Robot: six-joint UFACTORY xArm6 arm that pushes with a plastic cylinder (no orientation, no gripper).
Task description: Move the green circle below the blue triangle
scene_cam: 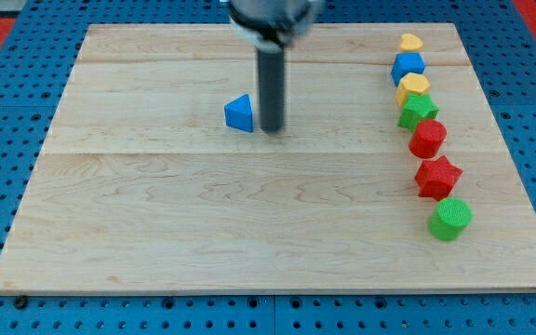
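The green circle lies near the view's right edge of the wooden board, at the bottom of a column of blocks. The blue triangle sits left of centre in the board's upper half. My tip rests on the board just right of the blue triangle, close to it, and far to the left of the green circle.
Above the green circle runs a column of blocks: a red star, a red round block, a green star, a yellow block, a blue block and a yellow heart. Blue pegboard surrounds the board.
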